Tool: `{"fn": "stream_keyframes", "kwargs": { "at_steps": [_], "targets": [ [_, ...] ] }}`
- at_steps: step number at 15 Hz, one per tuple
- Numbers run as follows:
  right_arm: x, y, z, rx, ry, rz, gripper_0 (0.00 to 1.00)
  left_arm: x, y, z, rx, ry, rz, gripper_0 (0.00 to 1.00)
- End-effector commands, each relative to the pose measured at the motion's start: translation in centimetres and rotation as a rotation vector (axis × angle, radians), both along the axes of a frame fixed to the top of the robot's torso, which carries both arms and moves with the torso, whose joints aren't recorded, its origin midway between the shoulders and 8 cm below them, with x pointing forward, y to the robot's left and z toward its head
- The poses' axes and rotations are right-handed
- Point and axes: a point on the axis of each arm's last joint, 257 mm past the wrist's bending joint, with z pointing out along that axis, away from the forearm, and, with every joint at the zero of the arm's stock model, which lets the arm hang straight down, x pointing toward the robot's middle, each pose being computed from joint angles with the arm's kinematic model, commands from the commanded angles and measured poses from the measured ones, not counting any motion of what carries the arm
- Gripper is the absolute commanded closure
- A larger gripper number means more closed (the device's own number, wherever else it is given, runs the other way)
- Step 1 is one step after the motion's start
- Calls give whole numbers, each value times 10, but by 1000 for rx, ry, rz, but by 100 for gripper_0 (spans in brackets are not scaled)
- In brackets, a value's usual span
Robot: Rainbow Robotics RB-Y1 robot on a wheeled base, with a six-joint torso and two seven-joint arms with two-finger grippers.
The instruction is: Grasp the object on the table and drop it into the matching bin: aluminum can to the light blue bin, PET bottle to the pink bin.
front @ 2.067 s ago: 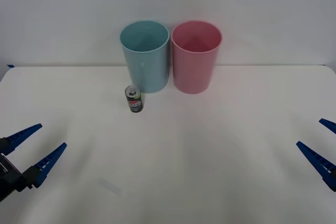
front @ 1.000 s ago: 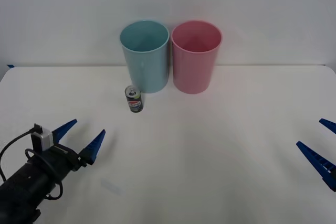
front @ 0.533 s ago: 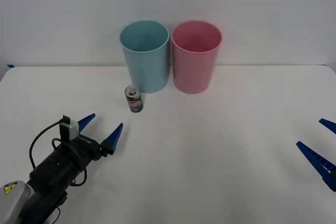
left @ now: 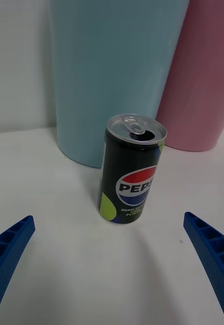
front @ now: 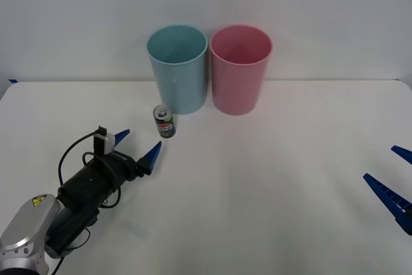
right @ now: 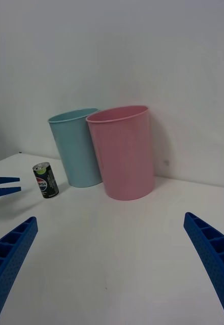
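on the white table (front: 270,178), toward its far edge, two tall tapered bins stand upright side by side, the light blue bin (front: 178,67) on the robot's left and the pink bin (front: 240,69) on its right, walls touching or nearly so. aluminum can (front: 164,122) stands upright on the table just in front of the light blue bin, close to its base, far shorter than either bin; black body, silver top with the opening showing, green patch and a red-blue round mark on the label. left wrist view has the can (left: 132,170) centred, the blue bin wall (left: 112,71) right behind it and the pink wall (left: 208,76) off to one side. left gripper (front: 136,147) reaches in low over the table from the near left, its blue fingers spread wide, holding nothing, tips pointing at the can and near it but not touching; the can sits just beyond the gap between them. black arm body and a looped cable trail behind it. right gripper (front: 396,181) sits at the near right edge of the table, well apart from can and bins, fingers also spread wide and empty. right wrist view takes in both bins, the can (right: 45,180) and the tips of the left gripper beside it.
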Motion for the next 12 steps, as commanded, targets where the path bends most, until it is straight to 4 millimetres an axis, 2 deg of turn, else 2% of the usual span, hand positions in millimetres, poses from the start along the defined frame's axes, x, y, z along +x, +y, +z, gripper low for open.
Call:
{"fn": "stream_keyframes", "kwargs": {
  "at_steps": [1,9,12],
  "targets": [
    [0,0,0,0,0,0,0,15,-10,-3,4,11,-14,0],
    [0,0,0,0,0,0,0,45,-43,0,-5,19,23,0],
    [0,0,0,0,0,0,0,56,-48,2,-3,22,23,0]
  ]
}}
